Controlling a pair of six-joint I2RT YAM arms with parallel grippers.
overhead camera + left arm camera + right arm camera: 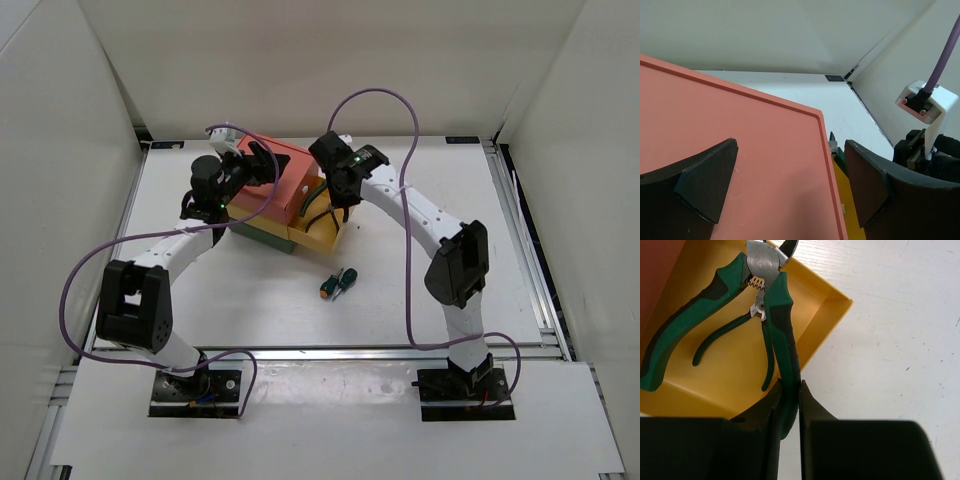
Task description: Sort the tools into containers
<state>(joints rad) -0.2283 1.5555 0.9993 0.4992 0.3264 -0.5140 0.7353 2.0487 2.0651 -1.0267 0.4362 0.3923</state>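
Note:
The containers stand stacked at mid-table: salmon-red top [285, 185], yellow middle drawer [318, 238] pulled out to the right, dark green bottom [262, 233]. My right gripper [790, 390] is shut on one handle of the green-handled pliers [775, 305], which it holds over the open yellow drawer [830, 315]. A smaller tool with thin green handles [725, 337] lies inside it. My left gripper [790, 185] is open just above the salmon lid [740, 150], one finger [870, 185] past its right edge. Green [346, 277] and orange [328, 290] screwdrivers lie on the table. The ratchet wrench is out of view.
White walls enclose the table on three sides. A metal rail [520, 250] runs along the right edge. Purple cables [380, 95] loop above both arms. The screwdrivers lie between the drawers and the arm bases.

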